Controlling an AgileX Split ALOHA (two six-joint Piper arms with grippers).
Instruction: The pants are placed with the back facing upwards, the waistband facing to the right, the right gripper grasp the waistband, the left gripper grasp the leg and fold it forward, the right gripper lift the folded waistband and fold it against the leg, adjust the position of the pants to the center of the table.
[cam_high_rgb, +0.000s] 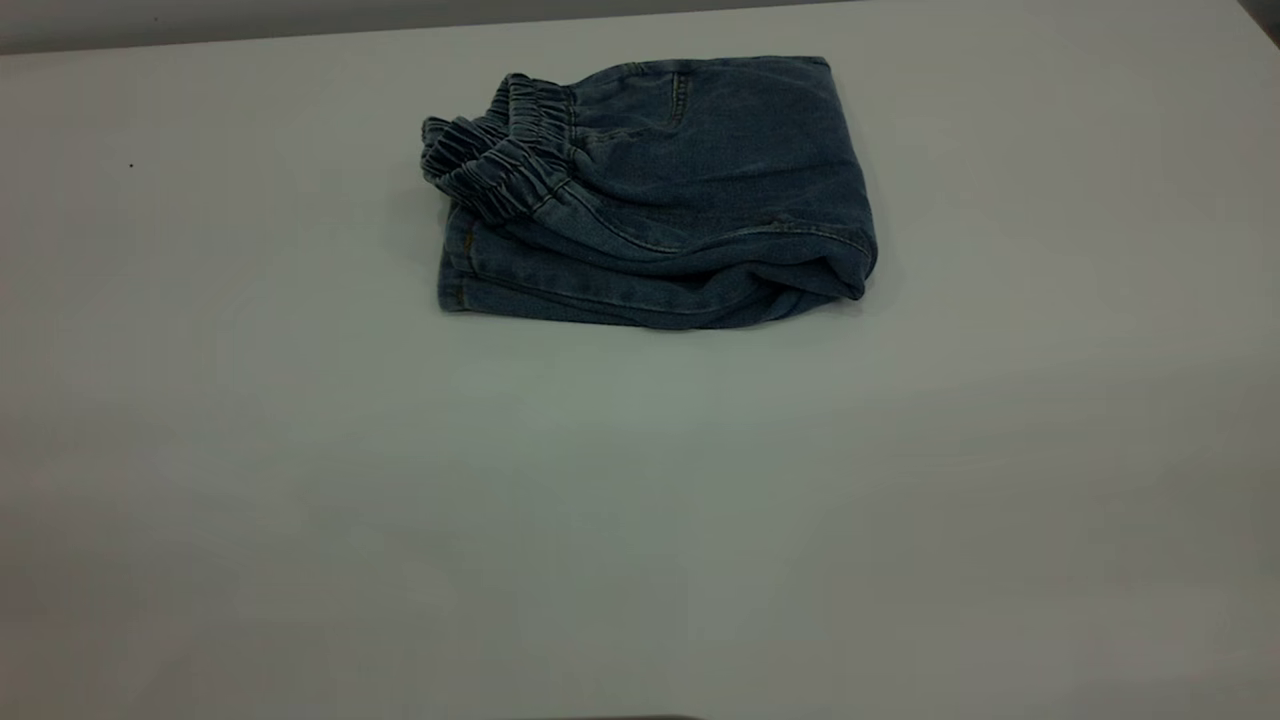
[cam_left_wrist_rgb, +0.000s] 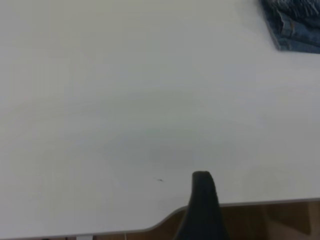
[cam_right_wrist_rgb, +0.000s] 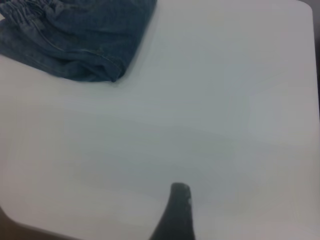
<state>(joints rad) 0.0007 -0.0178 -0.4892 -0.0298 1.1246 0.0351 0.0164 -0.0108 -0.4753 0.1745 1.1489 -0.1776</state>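
The tabletop (cam_high_rgb: 300, 520) is broad and pale. The pants (cam_high_rgb: 660, 200) lie on it as a folded bundle in its far half, long axis across, waistband (cam_high_rgb: 500, 150) on top toward the left arm's side. Both arms are pulled back, well apart from the denim. The right gripper (cam_right_wrist_rgb: 176, 212) looks somewhat nearer than the left gripper (cam_left_wrist_rgb: 202, 207); I cannot tell how either's jaws stand.

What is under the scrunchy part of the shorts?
The waistband lies on top of more folded denim of the pants, which rest on the table. Anything between the layers is hidden.
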